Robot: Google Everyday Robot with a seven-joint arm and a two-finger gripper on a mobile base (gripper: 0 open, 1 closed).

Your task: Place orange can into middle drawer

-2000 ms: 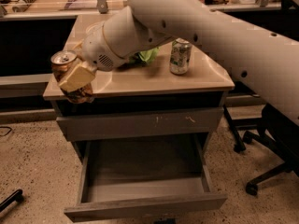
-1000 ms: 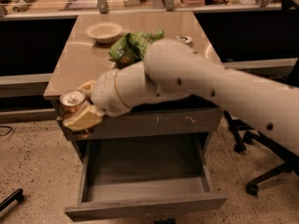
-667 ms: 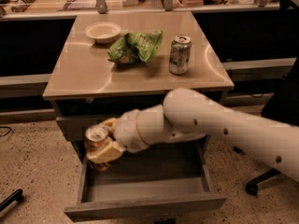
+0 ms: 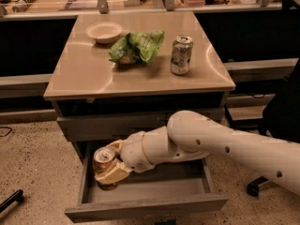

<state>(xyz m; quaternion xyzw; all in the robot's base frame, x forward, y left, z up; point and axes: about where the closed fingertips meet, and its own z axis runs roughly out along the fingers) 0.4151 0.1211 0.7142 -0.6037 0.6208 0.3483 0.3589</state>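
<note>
Holding the orange can upright inside the left end of the open middle drawer.
The pincer pinches the can's lower body from the right, so the can's long axis runs vertical, silver rim up. Its base shows below the tan fingers; whether it touches the floor, I cannot tell.

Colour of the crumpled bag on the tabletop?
The bag is green, camera view. The gripper holds the orange can in the middle drawer.

Speckled beige floor; tan-topped cabinet; black office chair at right.
</note>
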